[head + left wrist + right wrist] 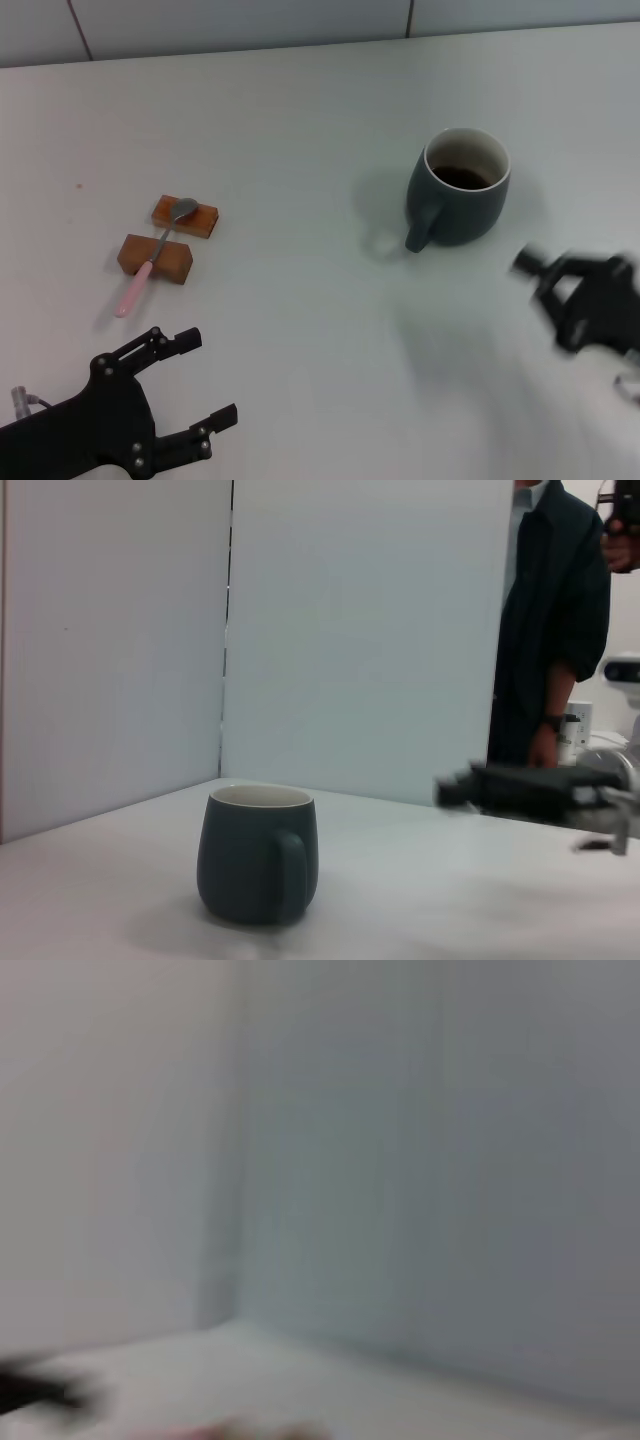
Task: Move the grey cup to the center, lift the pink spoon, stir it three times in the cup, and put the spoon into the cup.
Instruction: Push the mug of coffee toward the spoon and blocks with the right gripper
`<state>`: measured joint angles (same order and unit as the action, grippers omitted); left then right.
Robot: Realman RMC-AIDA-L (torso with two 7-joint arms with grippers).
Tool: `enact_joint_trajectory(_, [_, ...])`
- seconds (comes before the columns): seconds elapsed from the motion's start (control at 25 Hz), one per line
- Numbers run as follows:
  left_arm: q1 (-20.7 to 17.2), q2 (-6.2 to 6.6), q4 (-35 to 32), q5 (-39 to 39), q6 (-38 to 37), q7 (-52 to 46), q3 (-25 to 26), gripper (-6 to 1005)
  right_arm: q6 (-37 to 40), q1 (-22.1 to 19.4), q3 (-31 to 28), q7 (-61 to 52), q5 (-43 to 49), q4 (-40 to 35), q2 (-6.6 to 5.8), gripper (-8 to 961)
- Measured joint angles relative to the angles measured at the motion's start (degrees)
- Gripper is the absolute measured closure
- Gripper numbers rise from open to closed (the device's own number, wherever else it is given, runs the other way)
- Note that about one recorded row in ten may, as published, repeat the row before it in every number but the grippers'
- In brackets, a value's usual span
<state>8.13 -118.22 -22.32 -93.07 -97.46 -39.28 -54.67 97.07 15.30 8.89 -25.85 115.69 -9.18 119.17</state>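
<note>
The grey cup [462, 190] stands at the right of the white table with dark liquid inside and its handle turned toward me. From the left wrist it shows as the cup [258, 855] with its handle facing the camera. The pink spoon [148, 265] lies across two brown wooden blocks [155, 258] at the left. My left gripper [207, 380] hovers open and empty, near of the spoon. My right gripper [543, 303], smeared by motion, is nearly closed and empty just near-right of the cup, apart from it, and shows as the dark bar of the right gripper [505, 788].
The white table [300, 330] ends at a white panelled wall [300, 20] at the back. A person in dark clothes [550, 630] stands beyond the table's far side. The right wrist view shows mostly blurred wall and table.
</note>
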Motion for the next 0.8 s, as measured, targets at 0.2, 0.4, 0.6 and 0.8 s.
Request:
enact_joint_trajectory(0.2, [-0.1, 0.0, 0.0, 0.28, 0.0, 0.0, 0.01, 156, -3.39, -0.43, -11.24, 8.52, -10.48, 6.06, 0.07, 891])
enact_joint_trajectory(0.4, [0.07, -0.08, 0.22, 0.42, 0.0, 0.14, 0.0, 158, -12.18, 3.12, -15.28, 12.32, -14.74, 7.83, 0.14, 940])
enact_joint_trajectory(0.6, [0.26, -0.16, 0.34, 0.48, 0.06, 0.46, 0.09, 160, -24.23, 9.08, -13.29, 12.76, -13.64, 6.94, -0.06, 940])
enact_joint_trajectory(0.8, [0.62, -0.29, 0.46, 0.74, 0.33, 0.59, 0.09, 162, -31.58, 13.16, -7.75, 15.07, -12.23, 6.41, -0.05, 940])
